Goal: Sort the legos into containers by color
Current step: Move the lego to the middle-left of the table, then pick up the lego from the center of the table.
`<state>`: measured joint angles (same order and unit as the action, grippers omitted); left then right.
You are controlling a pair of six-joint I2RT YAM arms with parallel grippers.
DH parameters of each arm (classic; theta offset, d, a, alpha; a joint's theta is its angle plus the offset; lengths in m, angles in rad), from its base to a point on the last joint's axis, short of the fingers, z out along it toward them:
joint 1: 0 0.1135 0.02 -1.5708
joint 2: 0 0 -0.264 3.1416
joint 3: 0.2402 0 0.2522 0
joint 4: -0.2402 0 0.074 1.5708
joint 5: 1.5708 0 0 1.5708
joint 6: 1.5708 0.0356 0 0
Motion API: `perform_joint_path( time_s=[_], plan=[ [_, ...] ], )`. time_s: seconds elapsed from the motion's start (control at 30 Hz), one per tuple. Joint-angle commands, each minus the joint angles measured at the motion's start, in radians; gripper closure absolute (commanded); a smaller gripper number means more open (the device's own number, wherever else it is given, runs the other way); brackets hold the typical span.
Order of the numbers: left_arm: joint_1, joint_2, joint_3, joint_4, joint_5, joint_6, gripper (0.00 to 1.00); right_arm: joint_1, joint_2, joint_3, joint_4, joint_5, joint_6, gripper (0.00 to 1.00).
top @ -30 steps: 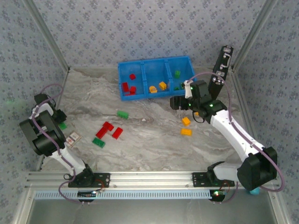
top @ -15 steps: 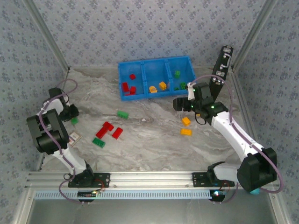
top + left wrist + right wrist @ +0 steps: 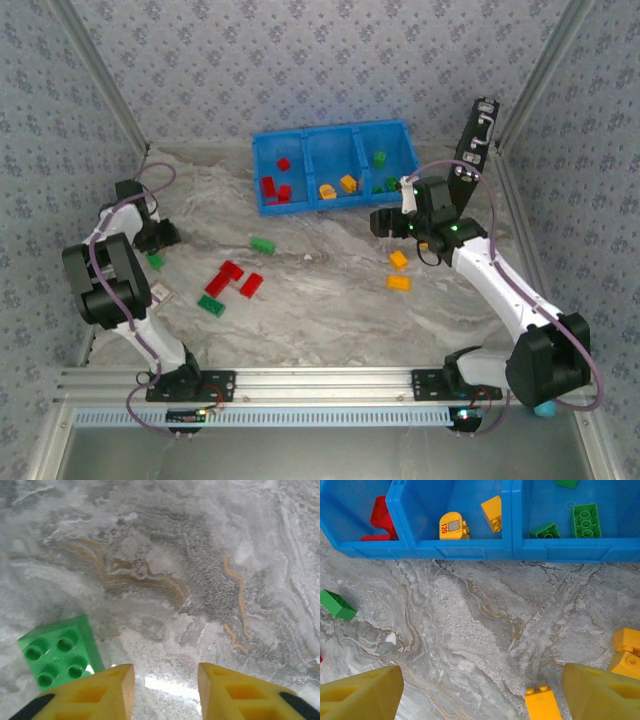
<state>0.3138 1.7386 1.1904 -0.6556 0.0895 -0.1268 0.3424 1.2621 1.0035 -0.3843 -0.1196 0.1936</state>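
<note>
**Bin** [image 3: 262,150]: bright blue with three compartments, sitting at the far edge of the table [image 3: 330,320], right of centre.
- The left compartment is holding red legos [image 3: 270,187].
- The middle compartment is holding orange-yellow legos [image 3: 452,526].
- The right compartment is holding green legos [image 3: 586,520].

**Loose pieces on the table:**
- A green brick [image 3: 262,244] is lying mid-table, in front of the bin.
- Red bricks [image 3: 224,278] are lying nearer the left edge, with a second green brick [image 3: 211,305] just beside them.
- Three orange bricks [image 3: 398,283] are lying right of centre.

**Left gripper** [image 3: 165,685]: hovering low over the marbled top near the left edge of the table. Its jaws are standing partly apart and gripping nothing. A four-stud green brick [image 3: 57,652] is lying just beside its left finger.

**Right gripper** [image 3: 480,695]: hanging over the table just in front of the bin's near wall. Its jaws are spread wide and carrying nothing. The orange bricks are lying near its right finger.
</note>
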Motion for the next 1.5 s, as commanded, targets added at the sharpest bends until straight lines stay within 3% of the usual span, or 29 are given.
perform_joint_path(
  time_s=[0.0, 0.07, 0.27, 0.8, 1.17, 1.33, 1.47],
  plan=[
    [0.002, -0.077, 0.039, -0.079, -0.105, 0.040, 0.51, -0.006, -0.018, -0.010, 0.001, -0.010, -0.004, 0.15],
    [0.013, -0.076, 0.040, -0.094, -0.136, 0.060, 0.43, -0.005, -0.014, -0.013, 0.010, -0.017, -0.002, 0.15],
    [0.041, -0.057, -0.012, -0.049, -0.172, 0.119, 0.34, -0.005, -0.007, 0.003, 0.001, -0.019, -0.011, 0.15],
    [0.061, 0.127, 0.043, 0.011, -0.196, 0.100, 0.32, -0.005, -0.015, 0.002, -0.007, -0.009, -0.009, 0.15],
    [0.056, 0.124, 0.013, -0.007, -0.153, 0.088, 0.73, -0.003, -0.010, 0.013, -0.010, -0.002, -0.012, 0.15],
    [0.025, 0.076, 0.038, -0.065, -0.091, 0.074, 0.78, -0.002, -0.009, 0.009, -0.004, -0.027, -0.021, 0.16],
    [-0.089, 0.025, 0.189, -0.156, 0.046, 0.061, 0.79, -0.004, -0.001, 0.005, 0.032, -0.088, -0.037, 0.15]
  ],
)
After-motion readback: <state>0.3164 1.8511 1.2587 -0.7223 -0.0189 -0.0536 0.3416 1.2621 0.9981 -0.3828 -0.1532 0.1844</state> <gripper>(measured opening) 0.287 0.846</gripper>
